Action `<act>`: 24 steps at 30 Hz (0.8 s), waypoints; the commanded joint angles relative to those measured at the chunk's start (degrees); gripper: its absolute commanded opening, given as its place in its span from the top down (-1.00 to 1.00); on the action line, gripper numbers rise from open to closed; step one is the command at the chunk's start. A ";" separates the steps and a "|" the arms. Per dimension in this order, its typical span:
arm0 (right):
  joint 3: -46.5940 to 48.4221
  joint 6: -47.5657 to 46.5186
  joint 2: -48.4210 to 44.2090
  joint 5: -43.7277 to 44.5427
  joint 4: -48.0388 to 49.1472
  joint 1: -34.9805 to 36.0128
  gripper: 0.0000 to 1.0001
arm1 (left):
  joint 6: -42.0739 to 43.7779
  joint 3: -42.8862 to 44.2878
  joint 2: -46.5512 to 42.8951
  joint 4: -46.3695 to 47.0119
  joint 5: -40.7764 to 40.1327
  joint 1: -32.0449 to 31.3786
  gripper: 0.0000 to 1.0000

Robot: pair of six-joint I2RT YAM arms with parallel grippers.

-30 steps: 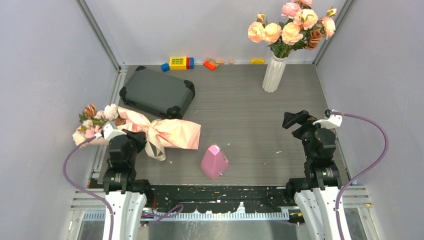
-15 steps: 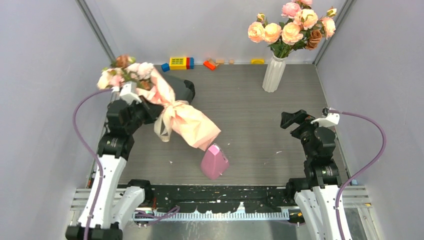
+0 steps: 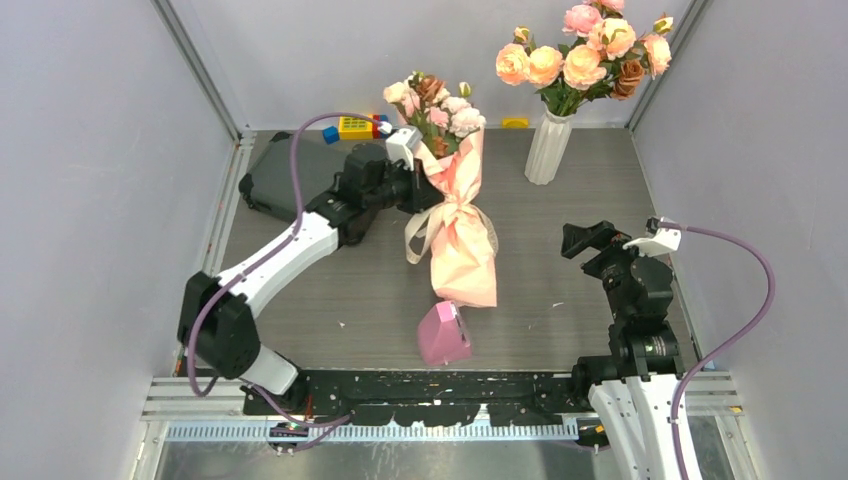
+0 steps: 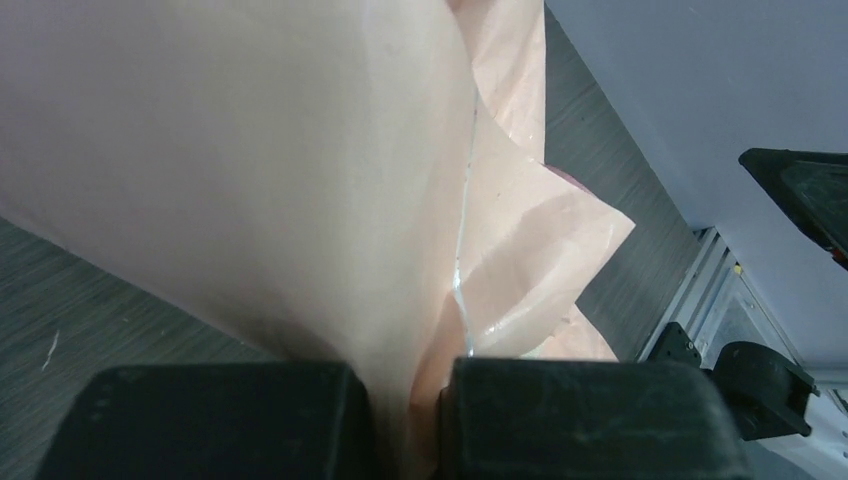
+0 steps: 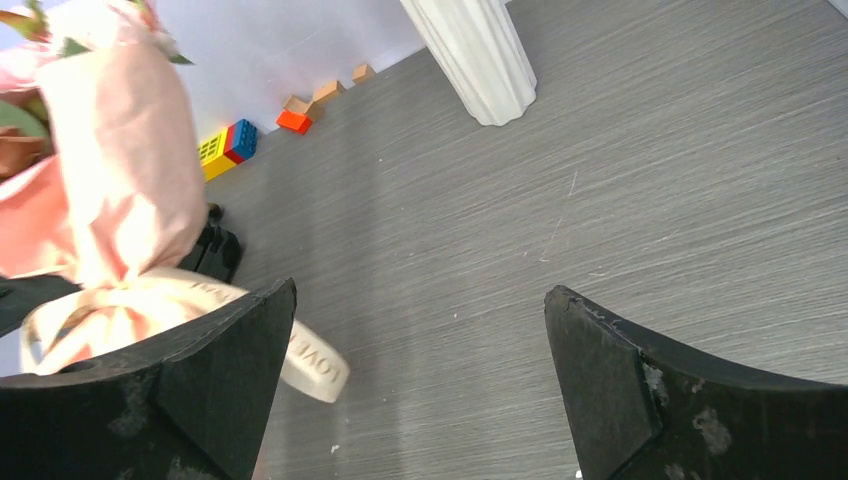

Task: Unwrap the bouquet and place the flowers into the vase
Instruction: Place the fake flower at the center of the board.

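Left gripper should hold its pinch firm and the bundle steady while the right comes in for a ribbon bow tail, my call. Left is clamped on the bouquet paper just above the bow; right gripper gapes wide, empty, well apart. Bouquet roughly upright mid-table, flowers on top, base by the pink wedge, vase back right

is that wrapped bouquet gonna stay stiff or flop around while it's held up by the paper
Probably floppy: the bouquet hangs from the left hand, which pinches only its thin, creased wrapping. Likely light, since that pinch alone seems to hold it up. The ribbon bow dangles loose, so it may swing or snag.
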 commanded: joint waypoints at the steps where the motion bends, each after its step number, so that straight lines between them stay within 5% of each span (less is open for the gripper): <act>1: 2.21 -0.55 -0.84 -0.43 0.82 0.28 -1.00 | -0.47 6.45 4.41 8.28 2.10 -0.27 1.00; 24: -1.38 3.00 7.27 -13.72 3.98 0.24 -1.00 | 4.82 7.94 25.85 12.34 7.73 -0.25 1.00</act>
